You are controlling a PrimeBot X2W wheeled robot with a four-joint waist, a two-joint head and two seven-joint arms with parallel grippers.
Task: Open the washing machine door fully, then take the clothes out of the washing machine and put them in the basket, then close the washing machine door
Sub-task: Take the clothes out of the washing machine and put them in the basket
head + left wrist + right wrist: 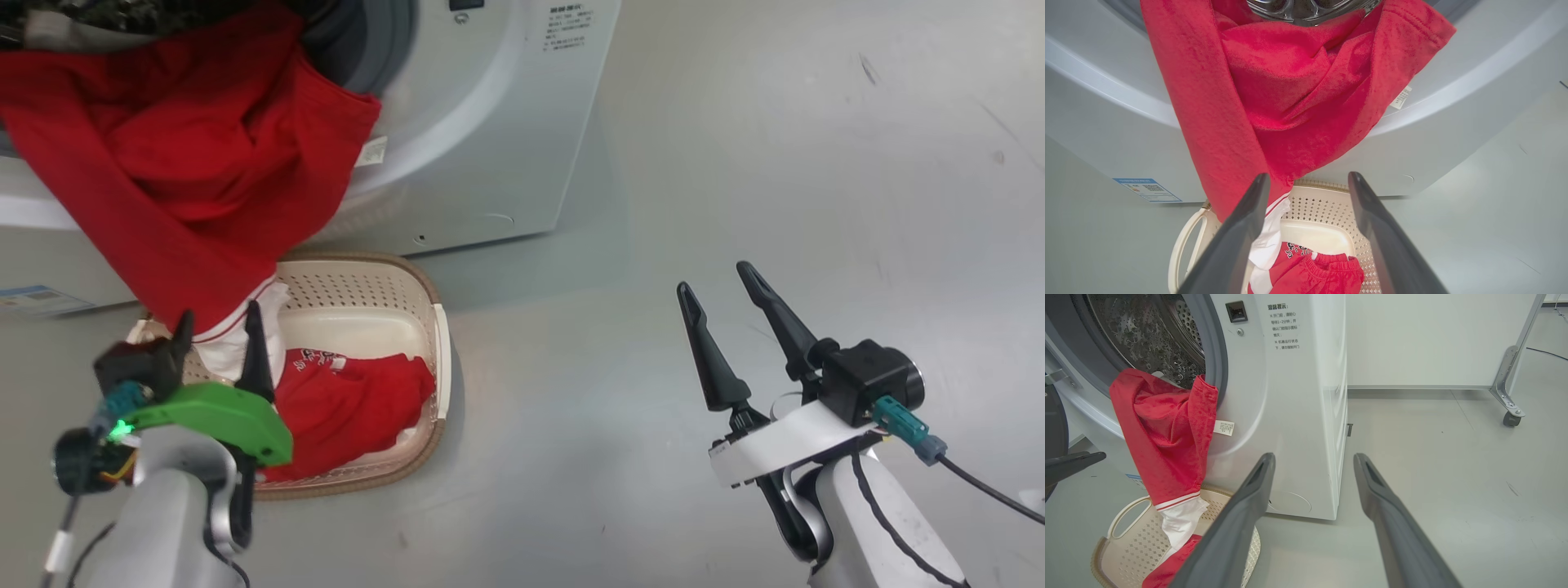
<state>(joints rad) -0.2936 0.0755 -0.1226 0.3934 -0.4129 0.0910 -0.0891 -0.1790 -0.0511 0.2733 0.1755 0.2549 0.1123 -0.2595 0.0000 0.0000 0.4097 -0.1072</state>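
Note:
A red garment (188, 163) hangs out of the washing machine (490, 122) mouth, its white cuff (1182, 518) reaching down into the basket (384, 294). More red clothes (351, 408) lie in the basket. My left gripper (219, 320) is open above the basket's near left side. The hanging garment (1290, 102) drops just past one of its fingers (1249, 220); I cannot tell whether they touch. My right gripper (714, 280) is open over bare floor to the right of the machine. The steel drum (1147, 335) shows, and the washing machine door (1052, 416) stands swung open at the left.
Grey floor (775, 163) spreads to the right of the machine. A white panel (1433, 335) on a caster (1511, 418) stands behind it. The basket (1122, 551) sits tight against the machine's front, below the opening. A blue label (1147, 190) marks the lower front.

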